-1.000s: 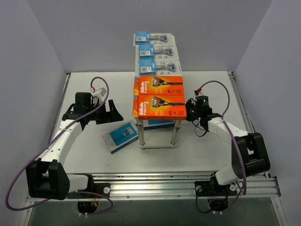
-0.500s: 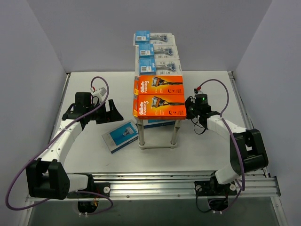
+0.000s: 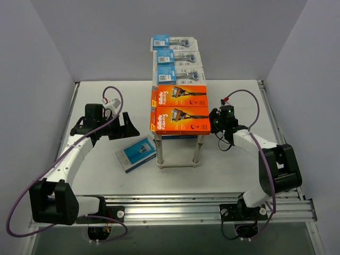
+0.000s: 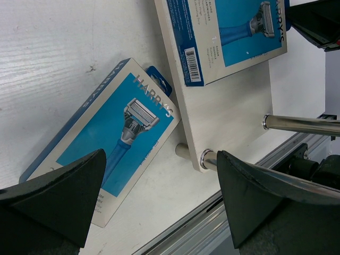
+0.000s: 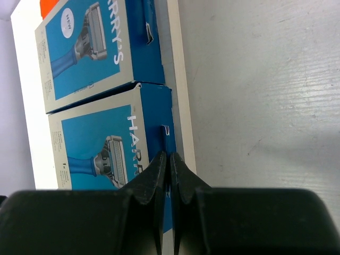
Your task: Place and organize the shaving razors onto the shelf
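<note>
The loose box [image 4: 114, 154], blue, lay flat on the table [image 4: 53, 64] just left of the shelf [image 3: 158, 154], askew to it; in the left wrist view it sat below and between the jaws of the left gripper [image 4: 159, 156], which stood wide and held nothing; one corner of it came close to the lower board [image 4: 234, 106], though whether it touched I could not tell. The left arm reached from its base up and across the left side of the table, wrist turned toward the shelf, gripper hanging above the table just beyond the box's far end.

Two shelved boxes [image 5: 90, 48], also blue, lay flat side by side on the lower board; the right gripper [image 5: 169, 164] had its jaws pressed together on the thin hanging tab at the right-hand edge of the nearer of the two. The right arm bent out to the right at the elbow; its forearm ran back left to the shelf, the gripper low beside the right legs, under the top's edge.

On the top lay two orange boxes [image 3: 180, 120] at the near end, side by side; three blister packs [image 3: 175, 58] lay in a row beyond them.
</note>
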`<state>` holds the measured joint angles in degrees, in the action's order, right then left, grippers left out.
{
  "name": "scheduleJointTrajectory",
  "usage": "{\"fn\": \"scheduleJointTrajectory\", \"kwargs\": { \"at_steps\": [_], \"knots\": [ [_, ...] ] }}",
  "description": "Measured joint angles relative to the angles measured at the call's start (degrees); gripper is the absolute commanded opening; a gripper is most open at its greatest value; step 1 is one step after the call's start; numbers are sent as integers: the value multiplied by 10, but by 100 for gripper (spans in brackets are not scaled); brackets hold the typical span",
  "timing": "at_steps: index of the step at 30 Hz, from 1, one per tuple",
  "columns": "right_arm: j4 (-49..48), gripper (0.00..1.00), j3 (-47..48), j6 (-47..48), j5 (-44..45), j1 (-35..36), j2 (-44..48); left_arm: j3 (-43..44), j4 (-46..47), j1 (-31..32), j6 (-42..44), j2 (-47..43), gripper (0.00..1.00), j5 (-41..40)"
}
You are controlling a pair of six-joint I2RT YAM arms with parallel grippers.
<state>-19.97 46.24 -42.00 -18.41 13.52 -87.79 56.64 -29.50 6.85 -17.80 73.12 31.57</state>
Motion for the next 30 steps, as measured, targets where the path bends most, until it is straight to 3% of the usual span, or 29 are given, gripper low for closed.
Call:
{"fn": "scheduleJointTrajectory", "kwargs": {
  "at_steps": [30],
  "knots": [
    [-39,0,3,-30,0,0,-33,0,0,0,0,0,94,4]
  ]
}}
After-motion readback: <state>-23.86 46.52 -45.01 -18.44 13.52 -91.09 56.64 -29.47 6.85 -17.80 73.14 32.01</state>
